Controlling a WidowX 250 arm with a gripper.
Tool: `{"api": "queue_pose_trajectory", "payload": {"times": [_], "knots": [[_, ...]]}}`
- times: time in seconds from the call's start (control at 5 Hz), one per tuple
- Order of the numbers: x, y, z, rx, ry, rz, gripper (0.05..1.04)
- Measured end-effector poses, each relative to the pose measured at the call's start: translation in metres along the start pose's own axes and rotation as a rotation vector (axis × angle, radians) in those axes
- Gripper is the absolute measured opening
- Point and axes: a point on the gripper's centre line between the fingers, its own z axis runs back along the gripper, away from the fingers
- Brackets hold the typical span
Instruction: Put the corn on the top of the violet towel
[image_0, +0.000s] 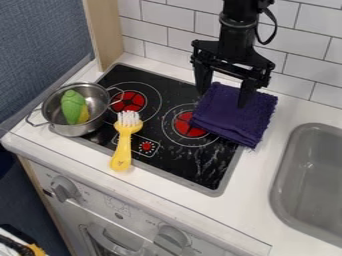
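The gripper hangs over the back right of the stove, its two fingers spread wide and nothing held between them. Beneath and beside it lies the folded violet towel, partly on the stovetop and partly on the white counter. Inside the metal pot at the left is the corn, with a green husk and a yellow part at its lower right.
A yellow brush with white bristles lies across the stove's front left edge. The black stovetop has red burner marks. To the right is a grey sink, and a tiled wall stands behind.
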Motion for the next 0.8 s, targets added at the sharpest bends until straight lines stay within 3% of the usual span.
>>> {"api": "queue_pose_trajectory", "payload": {"times": [0.2, 0.4, 0.6, 0.8], "knots": [[-0.004, -0.001, -0.01, 0.0, 0.031, -0.001, 1.001], [-0.014, 0.026, -0.021, -0.044, 0.073, 0.065, 1.001], [-0.019, 0.062, -0.005, -0.056, 0.023, 0.145, 1.001], [-0.038, 0.093, 0.009, -0.027, -0.007, 0.166, 1.001]]}}
